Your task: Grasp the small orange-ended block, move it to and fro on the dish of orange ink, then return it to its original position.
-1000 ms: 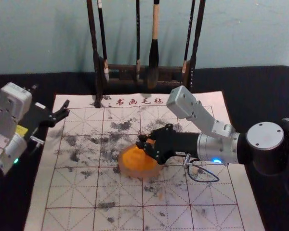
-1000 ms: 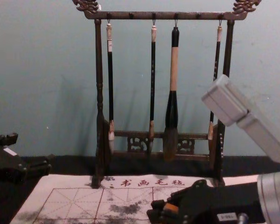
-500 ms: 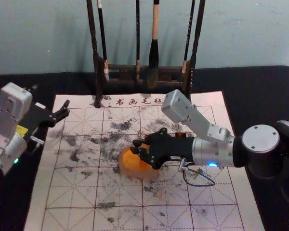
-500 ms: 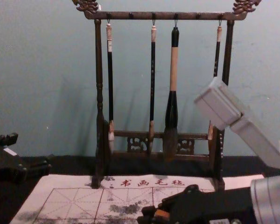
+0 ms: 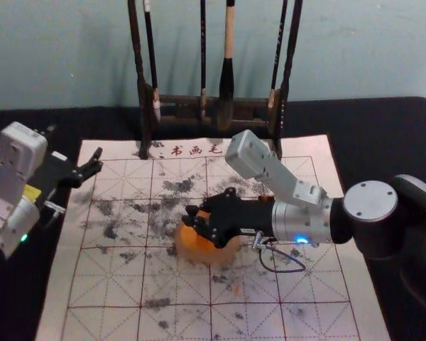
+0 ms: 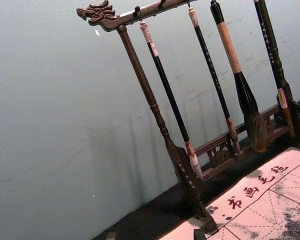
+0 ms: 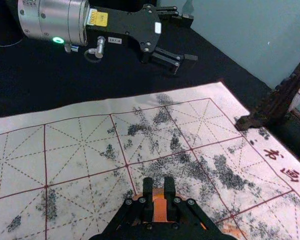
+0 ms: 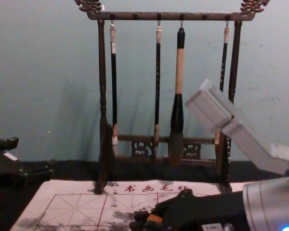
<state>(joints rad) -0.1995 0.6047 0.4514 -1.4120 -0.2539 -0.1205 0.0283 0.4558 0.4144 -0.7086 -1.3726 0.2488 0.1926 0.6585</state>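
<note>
Fingers (image 7: pixel 148 190) clamped on the block (image 7: pixel 160 209), right gripper (image 5: pixel 189 216) overhangs the dish (image 5: pixel 224 253); left gripper (image 5: pixel 96 160) gapes at left.

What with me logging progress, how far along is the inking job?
Grasping looks done: the right gripper is shut on the orange-ended block. Inking is probably in hand: that gripper is over the dish of orange ink, contact hidden. Returning the block is left; it is held.

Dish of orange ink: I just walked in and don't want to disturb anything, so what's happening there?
The robot's right gripper is closed on a small orange-ended block, holding it over the dish of orange ink. I can't tell whether the block touches the ink. The left gripper, open and empty, hangs idle at the far left corner of the mat.
</note>
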